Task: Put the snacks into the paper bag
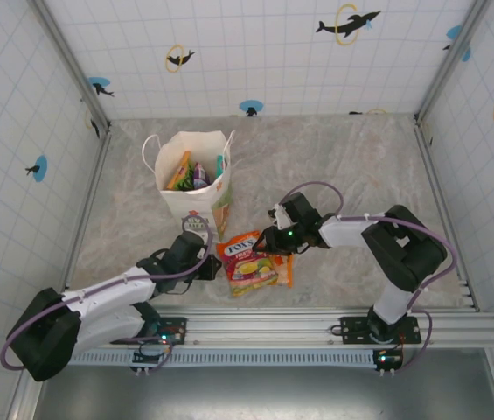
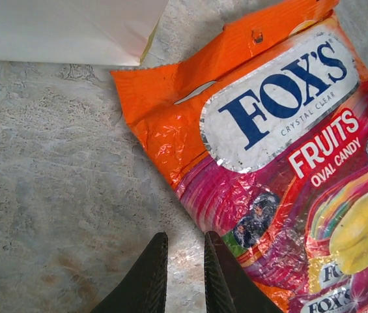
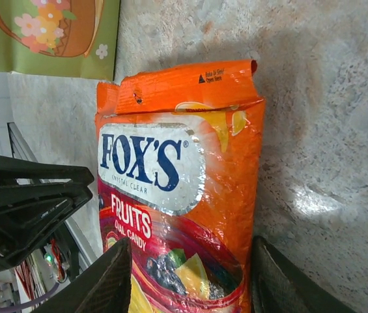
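Top external view, working outward from my side: the left gripper [image 1: 210,265] and the right gripper [image 1: 274,241] flank the FOX'S packet [image 1: 247,257]. The packet lies on the surface [image 1: 343,157] just on the near side of the paper bag [image 1: 185,203], close to its base.

On the left wrist camera the left fingers [image 2: 152,274] are almost together. There is a slim gap with bare surface in it and nothing held, and one tip sits at the packet's [image 2: 288,163] edge.

On the right wrist camera the right fingers [image 3: 115,280] straddle part of the packet's width, one over its face and the other by its right edge. I judge them not yet clamped on it.

So the step in hand is picking up what looks like one of two loose snacks. Next I need to grip it, lift it clear of the surface, carry it above the bag's rim and let go over the open mouth, between the loop handles [image 1: 149,150]. The left arm should stay out of the path.

The packet is glossy, crinkled foil with an orange sealed top and a small hang hole. It has a silver label with blue FOX'S lettering, "FRUITS OVAL CANDY" in white, and fruit pictures below. It looks slippery and floppy, so I expect it to bow in the grip.

Farther off, the bag stands upright with its mouth open, and the other snacks [image 1: 190,172] are inside: orange, purple, green and teal.
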{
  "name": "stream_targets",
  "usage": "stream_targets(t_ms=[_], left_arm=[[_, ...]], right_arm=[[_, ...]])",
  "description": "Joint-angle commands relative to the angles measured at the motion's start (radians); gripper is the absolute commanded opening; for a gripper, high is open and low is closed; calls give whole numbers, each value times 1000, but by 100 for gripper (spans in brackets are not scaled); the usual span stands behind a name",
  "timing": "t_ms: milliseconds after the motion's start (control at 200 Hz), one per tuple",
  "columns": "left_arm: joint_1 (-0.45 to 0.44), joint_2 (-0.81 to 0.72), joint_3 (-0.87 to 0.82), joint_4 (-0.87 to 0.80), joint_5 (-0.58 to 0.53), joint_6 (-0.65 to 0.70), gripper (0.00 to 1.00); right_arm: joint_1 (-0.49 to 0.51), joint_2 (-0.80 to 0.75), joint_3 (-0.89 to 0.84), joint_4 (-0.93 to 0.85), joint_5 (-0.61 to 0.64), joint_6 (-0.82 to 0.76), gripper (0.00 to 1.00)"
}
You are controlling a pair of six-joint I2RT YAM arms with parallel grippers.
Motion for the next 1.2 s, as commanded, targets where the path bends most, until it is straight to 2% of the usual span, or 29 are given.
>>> stream_targets(t_ms=[0, 330, 791, 1026, 1196], left_arm=[[-9, 29, 11, 24, -6, 36, 20], [-19, 63, 8, 65, -9, 32, 20], [-22, 149, 63, 115, -8, 47, 20], [-24, 167, 80, 118, -15, 55, 20], [-26, 165, 91, 114, -18, 56, 20]], right_arm=[[-4, 21, -4, 35, -20, 4, 50], [-6, 38, -11, 49, -32, 6, 49], [-11, 29, -45, 199, -100, 90, 44], [-10, 30, -60, 252, -111, 121, 37], [-13, 26, -59, 243, -106, 116, 28]])
